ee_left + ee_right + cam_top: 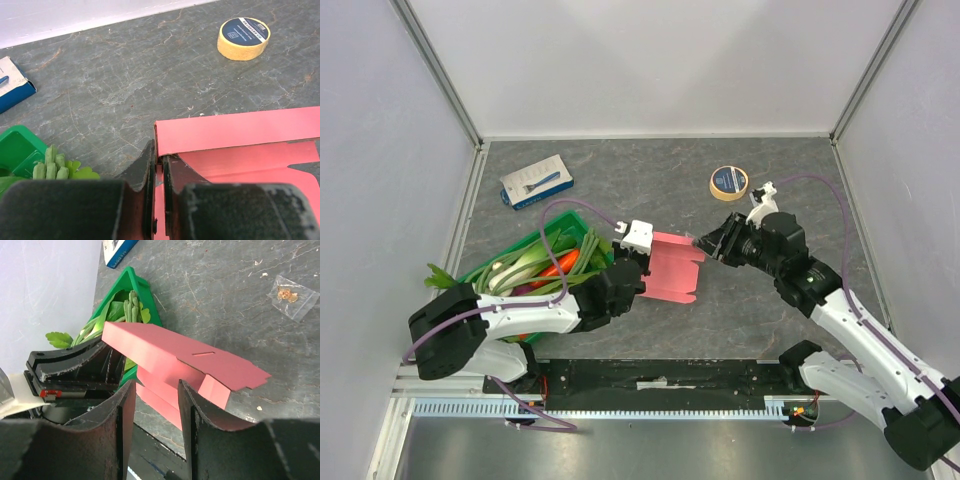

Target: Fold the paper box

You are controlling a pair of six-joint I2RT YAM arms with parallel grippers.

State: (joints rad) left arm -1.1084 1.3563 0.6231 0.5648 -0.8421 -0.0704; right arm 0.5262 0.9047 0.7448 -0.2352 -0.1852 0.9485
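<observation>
Paper box: the pink-salmon paper box (676, 268) is mid-table between the two arms. It is partly folded, with a long slotted top panel and flaps hanging below, and it is held up by its left edge.

Left fingers: the left fingers (144, 172) are clenched tight on the box's left edge, with the thin card pinched in the slit between them.

Right fingers: the right fingers (125, 410) stand apart, released, at the box's right end. A lower pink panel runs into the gap between them, and neither finger presses on it in the wrist view.

Green crate: over on the left there is a green plastic crate (572, 222) stuffed with leeks, greens and something orange, just beside the left arm's wrist.

Blue-and-white package: it (536, 181) lies flat at the far left of the table, well apart from the box.

Tape roll: a yellow roll with a dark label (729, 183) sits far right, just beyond the right arm's wrist.

Small clear bag: it (292, 296) has brownish bits inside and lies flat on the table, seen only from the right wrist.

Table: dark grey with a stone pattern (620, 170), walled in by pale panels.
</observation>
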